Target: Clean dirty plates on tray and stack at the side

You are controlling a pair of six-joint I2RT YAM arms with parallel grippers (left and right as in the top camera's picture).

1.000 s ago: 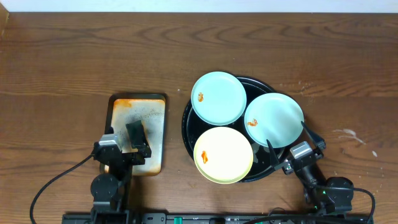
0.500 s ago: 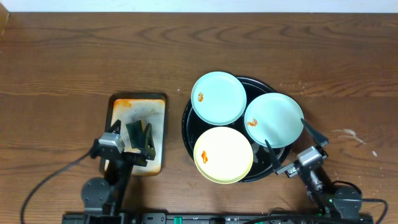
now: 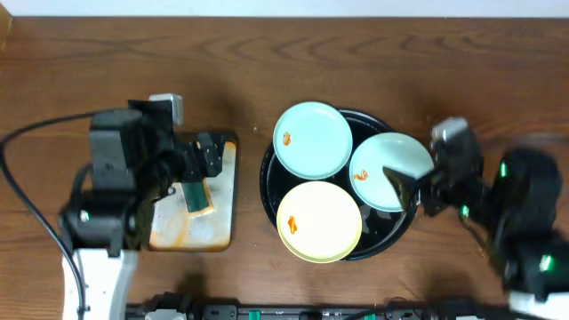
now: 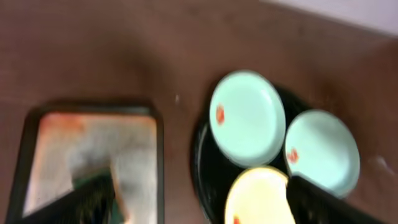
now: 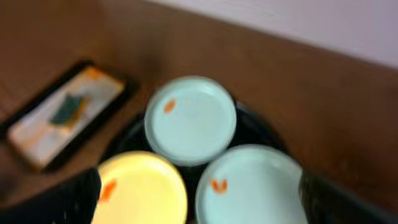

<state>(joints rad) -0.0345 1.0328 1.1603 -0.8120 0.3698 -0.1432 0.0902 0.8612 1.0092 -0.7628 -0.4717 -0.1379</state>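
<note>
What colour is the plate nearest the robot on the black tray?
Pale yellow plate; clearest in the overhead view.

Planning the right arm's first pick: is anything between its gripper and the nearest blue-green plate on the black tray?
Nothing visible does. The right gripper, open, is over the right edge of that blue-green plate, whose top is bare apart from an orange smear.

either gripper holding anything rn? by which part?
Nothing is held. Left gripper and right gripper are both open and empty; all three plates lie free on the black tray.
</note>
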